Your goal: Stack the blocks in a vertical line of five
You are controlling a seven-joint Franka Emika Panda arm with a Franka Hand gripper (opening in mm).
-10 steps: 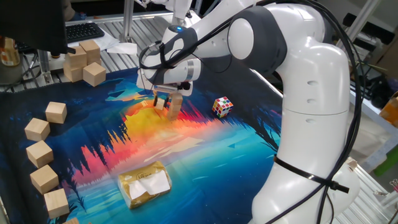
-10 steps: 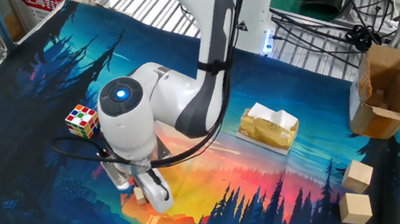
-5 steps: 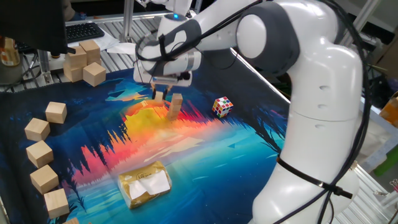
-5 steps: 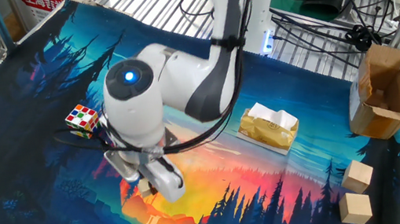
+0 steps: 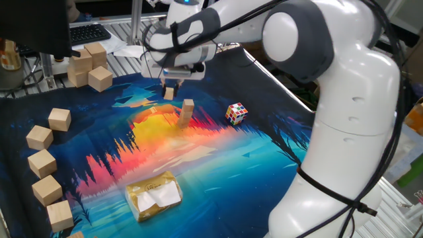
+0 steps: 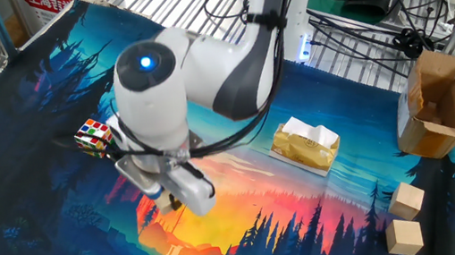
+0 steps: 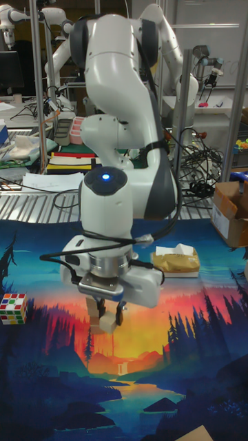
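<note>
My gripper (image 5: 170, 91) hangs above the mat's orange patch, shut on one tiny tan block (image 5: 170, 95). Just right of it and lower, a thin upright column of the same blocks (image 5: 187, 114) stands free on the mat; I cannot tell how many it holds. In the tall fixed view the gripper (image 7: 105, 318) holds the block (image 7: 107, 324) between its fingers, with the column (image 7: 92, 311) partly hidden behind them. In the other fixed view the wrist covers most of the gripper (image 6: 171, 201) and hides the column.
A multicoloured puzzle cube (image 5: 236, 113) lies right of the column. A yellow packet (image 5: 154, 195) rests near the front. Several large pale wooden cubes (image 5: 59, 119) line the left edge, with more at the back left (image 5: 90, 66). A cardboard box (image 6: 432, 106) stands on the mat's edge.
The gripper has risen from mat level beside the column, moving up and slightly back with a block held in it. The column stays where it was.
</note>
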